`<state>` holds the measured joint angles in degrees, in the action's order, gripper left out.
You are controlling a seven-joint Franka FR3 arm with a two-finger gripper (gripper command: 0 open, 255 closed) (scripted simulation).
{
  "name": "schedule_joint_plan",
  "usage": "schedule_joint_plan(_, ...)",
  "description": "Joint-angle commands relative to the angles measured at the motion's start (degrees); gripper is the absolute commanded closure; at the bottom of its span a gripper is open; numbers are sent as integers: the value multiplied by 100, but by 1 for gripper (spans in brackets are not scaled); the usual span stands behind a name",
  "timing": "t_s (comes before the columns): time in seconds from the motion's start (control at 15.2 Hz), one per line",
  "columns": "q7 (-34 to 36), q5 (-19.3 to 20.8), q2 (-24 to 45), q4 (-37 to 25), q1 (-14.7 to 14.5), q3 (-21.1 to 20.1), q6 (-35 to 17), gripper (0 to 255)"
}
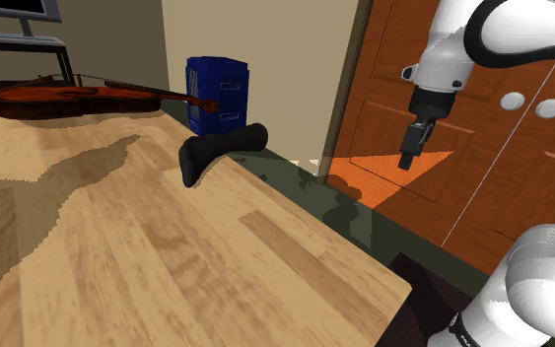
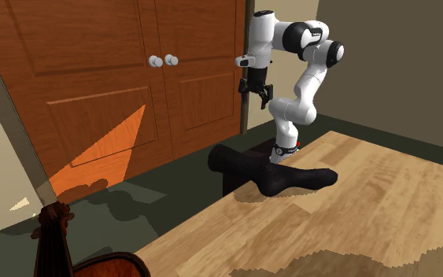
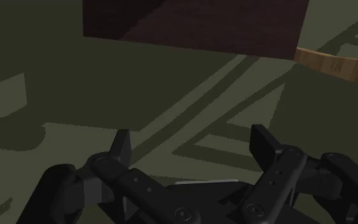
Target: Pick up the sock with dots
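Two black fingers (image 3: 263, 147) of the end effector (image 3: 193, 141) stand wide apart with nothing between them. It hangs in the air off the table (image 1: 216, 281), over dark green floor (image 3: 107, 83). The sock (image 1: 216, 150), drawn plain black, lies well apart from the end effector and lower than it, on the table's edge with one end reaching past the rim. Farther off beyond the sock, a violin (image 1: 78, 99) rests on the table and a blue cabinet (image 1: 216, 94) stands past the table's corner. Brown double doors (image 2: 109, 79) with round knobs rise behind the end effector. Open air lies between it and the sock. A dark brown box (image 3: 190, 22) sits on the floor under the robot's base, beside a table corner.
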<state>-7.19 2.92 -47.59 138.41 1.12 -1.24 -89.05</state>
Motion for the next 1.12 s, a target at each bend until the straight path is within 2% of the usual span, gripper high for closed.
schedule_joint_plan(0.0,0,0,0,0,0,0,0,0)
schedule_joint_plan(0.53,-1344,9,1485,-731,-549,253,-1176,0)
schedule_joint_plan(1.06,-2692,-220,2870,-1766,-1080,335,-1911,0)
